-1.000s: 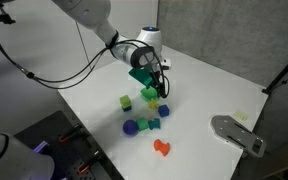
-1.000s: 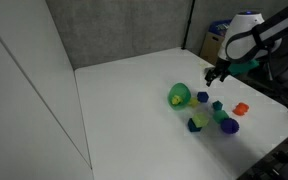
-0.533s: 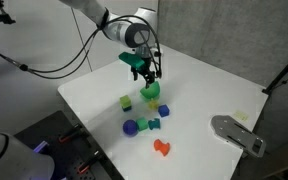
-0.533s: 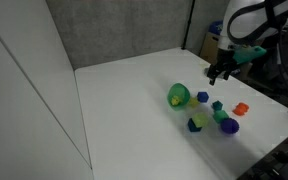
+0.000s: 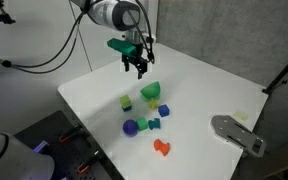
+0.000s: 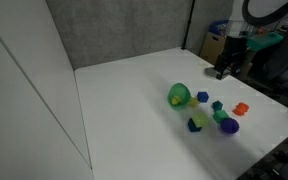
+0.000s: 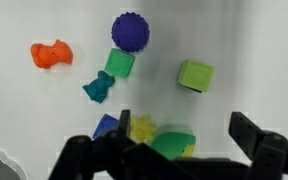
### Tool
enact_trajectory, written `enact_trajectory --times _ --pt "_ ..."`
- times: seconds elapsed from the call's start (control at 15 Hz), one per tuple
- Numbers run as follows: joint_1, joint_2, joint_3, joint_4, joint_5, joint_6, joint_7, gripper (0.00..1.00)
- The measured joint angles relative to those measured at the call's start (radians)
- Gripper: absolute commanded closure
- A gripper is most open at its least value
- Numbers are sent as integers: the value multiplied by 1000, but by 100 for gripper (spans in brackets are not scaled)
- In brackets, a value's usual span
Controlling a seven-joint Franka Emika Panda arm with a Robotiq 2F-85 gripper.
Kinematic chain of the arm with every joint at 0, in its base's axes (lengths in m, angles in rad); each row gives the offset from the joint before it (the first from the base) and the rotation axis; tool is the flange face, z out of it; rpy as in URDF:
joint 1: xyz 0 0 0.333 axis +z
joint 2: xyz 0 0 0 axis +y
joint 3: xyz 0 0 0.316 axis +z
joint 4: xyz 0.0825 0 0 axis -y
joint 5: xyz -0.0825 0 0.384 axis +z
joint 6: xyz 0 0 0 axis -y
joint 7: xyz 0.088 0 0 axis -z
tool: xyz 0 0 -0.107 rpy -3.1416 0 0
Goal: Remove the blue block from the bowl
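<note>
The gripper (image 5: pixel 136 68) hangs above the table (image 5: pixel 209 88), jaws wide apart, empty. The blue block (image 7: pixel 106 125) lies near the bowl (image 5: pixel 151 91).

Wrist view: purple ball (image 7: pixel 130 31) at 12 o'clock, orange toy (image 7: pixel 50 54) at 10, light-green block (image 7: pixel 195 74) at 2. Green cube (image 7: pixel 120 63) just beside the ball at its 6; teal piece (image 7: pixel 97 89) at the cube's 7.
</note>
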Motion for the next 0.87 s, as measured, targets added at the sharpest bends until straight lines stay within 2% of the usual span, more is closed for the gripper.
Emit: enact_trajectory --times 0.53,0.87 --pt "0 -243 24 -130 0 0 0 0" --pt "-1 -279 25 -153 0 0 0 0"
